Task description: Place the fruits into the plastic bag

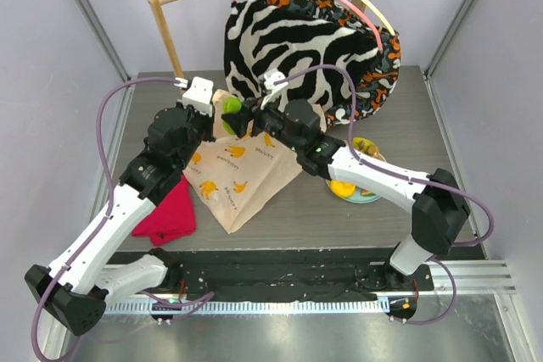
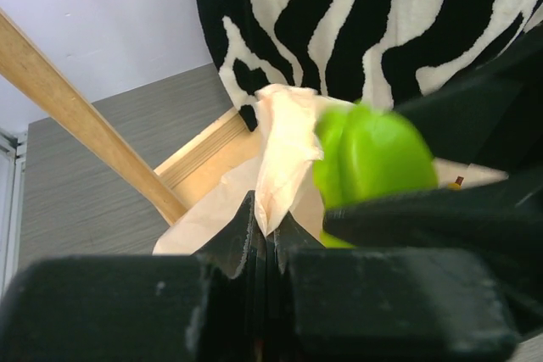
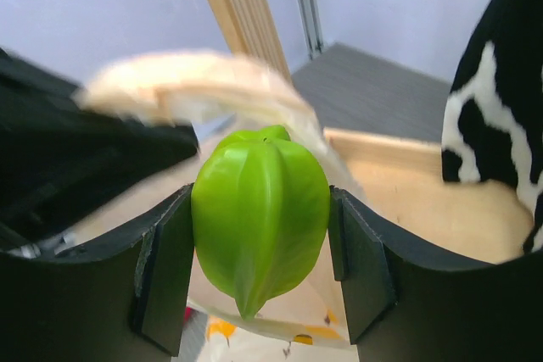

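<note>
Right tool is being clamped on the green fruit, both pads being pressed against its ribbed sides while the pointed end is hanging downward. Left tool is being held shut on the upper edge of the plastic bag, with the thin film being pinched between the jaws and lifted off the worktop. In the top view the green fruit is being carried just beside that raised edge, at the far end of the bag and in front of the zebra-striped garment. The rest of the bag is hanging down from the left tool, next to the red cloth.

The task is being judged as barely begun. The fruit in hand is not yet released, and whether it is already past the bag's mouth cannot be told. No bulge is being shown by the hanging part of the bag, so probably nothing is inside yet. Yellow fruits are being left on the plate beside the right arm. They, and any others hidden behind that arm, are remaining to be fetched.
</note>
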